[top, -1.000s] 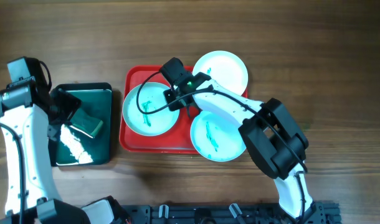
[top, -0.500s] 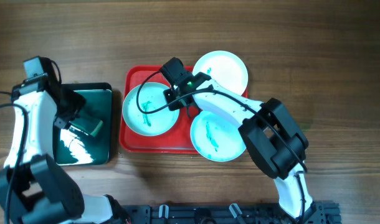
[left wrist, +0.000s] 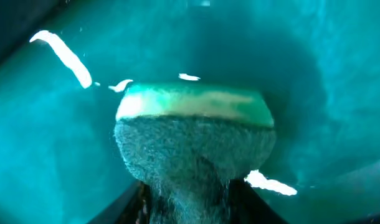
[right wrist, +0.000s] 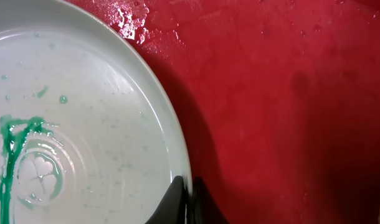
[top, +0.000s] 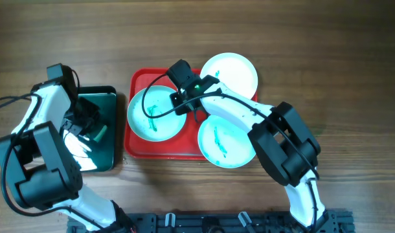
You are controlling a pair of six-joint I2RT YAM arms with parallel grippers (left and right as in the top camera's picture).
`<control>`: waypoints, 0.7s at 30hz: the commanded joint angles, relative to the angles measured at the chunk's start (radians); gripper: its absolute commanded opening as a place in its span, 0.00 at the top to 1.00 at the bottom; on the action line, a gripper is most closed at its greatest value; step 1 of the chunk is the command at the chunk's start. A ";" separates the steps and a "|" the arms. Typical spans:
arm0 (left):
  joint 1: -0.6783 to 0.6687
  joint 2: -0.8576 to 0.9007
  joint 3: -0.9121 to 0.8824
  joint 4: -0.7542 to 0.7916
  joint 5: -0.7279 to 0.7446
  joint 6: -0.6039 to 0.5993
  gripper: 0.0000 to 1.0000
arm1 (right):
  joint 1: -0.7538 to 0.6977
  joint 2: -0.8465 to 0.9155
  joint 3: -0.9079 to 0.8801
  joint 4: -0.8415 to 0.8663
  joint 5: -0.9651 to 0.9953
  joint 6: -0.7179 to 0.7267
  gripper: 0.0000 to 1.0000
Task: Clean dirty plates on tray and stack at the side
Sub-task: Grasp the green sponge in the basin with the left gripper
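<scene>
The red tray (top: 136, 149) holds three plates. A pale mint plate (top: 146, 123) with green smears lies at its left. Another smeared mint plate (top: 226, 145) lies at the front right. A white plate (top: 233, 68) rests at the back right. My right gripper (top: 180, 103) is shut on the right rim of the left plate (right wrist: 84, 124), over the tray (right wrist: 289, 93). My left gripper (top: 87, 126) is down in the black tray (top: 110, 158) and is closing on a green sponge (left wrist: 193, 143), its scouring side toward the camera.
The black tray with green inside stands left of the red tray and holds water that glints (top: 78, 145). The right arm (top: 282, 139) reaches across the front right plate. Wooden table lies all round.
My left arm has swung right and down into the black tray and is closing on the sponge. The right arm and the plates have not moved.
</scene>
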 commanded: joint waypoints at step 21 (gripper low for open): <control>-0.006 -0.147 0.194 -0.111 0.251 0.398 0.96 | -0.154 0.025 0.008 -0.068 -0.478 -0.071 0.96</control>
